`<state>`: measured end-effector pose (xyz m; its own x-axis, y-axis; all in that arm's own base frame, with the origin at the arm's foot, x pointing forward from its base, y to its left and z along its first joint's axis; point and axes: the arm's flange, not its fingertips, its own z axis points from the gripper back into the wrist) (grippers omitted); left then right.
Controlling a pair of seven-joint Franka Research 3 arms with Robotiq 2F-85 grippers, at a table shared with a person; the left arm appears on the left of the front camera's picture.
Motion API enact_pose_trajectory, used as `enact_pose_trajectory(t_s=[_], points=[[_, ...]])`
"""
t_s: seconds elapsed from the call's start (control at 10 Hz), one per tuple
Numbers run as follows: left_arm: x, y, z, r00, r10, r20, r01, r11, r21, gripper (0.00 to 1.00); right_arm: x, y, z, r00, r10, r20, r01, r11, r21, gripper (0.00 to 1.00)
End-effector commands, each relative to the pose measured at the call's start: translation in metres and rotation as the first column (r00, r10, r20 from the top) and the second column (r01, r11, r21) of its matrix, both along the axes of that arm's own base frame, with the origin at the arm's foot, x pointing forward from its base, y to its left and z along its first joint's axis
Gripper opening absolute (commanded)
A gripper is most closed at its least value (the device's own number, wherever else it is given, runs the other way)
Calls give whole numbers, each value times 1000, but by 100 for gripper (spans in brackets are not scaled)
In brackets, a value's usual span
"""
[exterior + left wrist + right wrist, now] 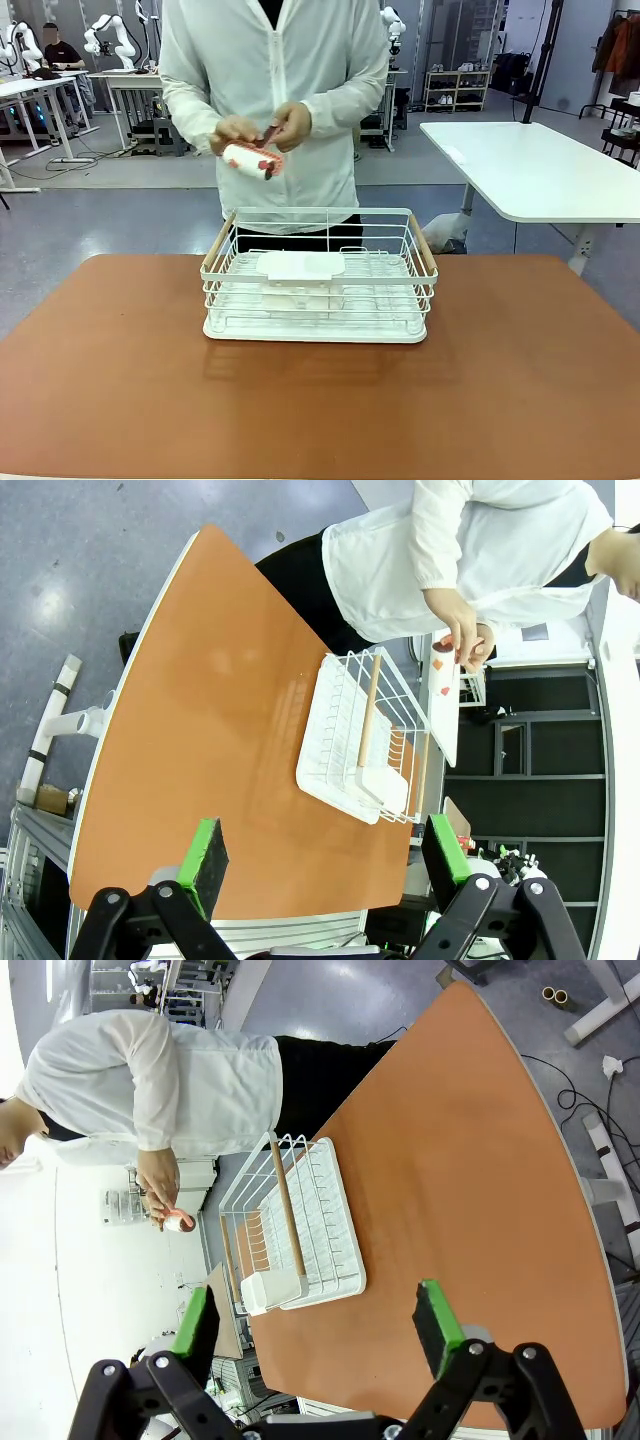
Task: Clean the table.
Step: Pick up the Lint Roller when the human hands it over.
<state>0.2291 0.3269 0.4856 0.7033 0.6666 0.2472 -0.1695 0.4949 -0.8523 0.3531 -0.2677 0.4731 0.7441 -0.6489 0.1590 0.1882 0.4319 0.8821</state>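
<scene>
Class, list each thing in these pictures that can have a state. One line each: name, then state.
left gripper: open, holding nothing
right gripper: open, holding nothing
table: bears the wire rack near its far edge
wire rack: upright, white holder inside
white item with red marks: held in the person's hands, off the table

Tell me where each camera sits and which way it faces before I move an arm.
Front: fixed at the robot's side, facing across the table over the white wire rack to the person at the far edge, torso and hands showing.
Left wrist: high over the near edge, looking down along the open left gripper, green pads at the bottom.
Right wrist: likewise high over the near edge, along the open right gripper.
Shared: all three show table, rack and person; both wrist views turn the person sideways.
</scene>
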Motion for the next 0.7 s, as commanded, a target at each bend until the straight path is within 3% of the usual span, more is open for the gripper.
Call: enact_pose_trajectory(t_s=[0.0, 0.6], points=[[-2, 2, 0, 999, -13, 29, 13, 1000, -1, 100, 0, -1, 1, 1000, 8, 21, -8, 1000, -2, 100], [-2, 2, 0, 999, -13, 29, 13, 1000, -1, 100, 0, -1, 1, 1000, 8, 21, -8, 1000, -2, 100]])
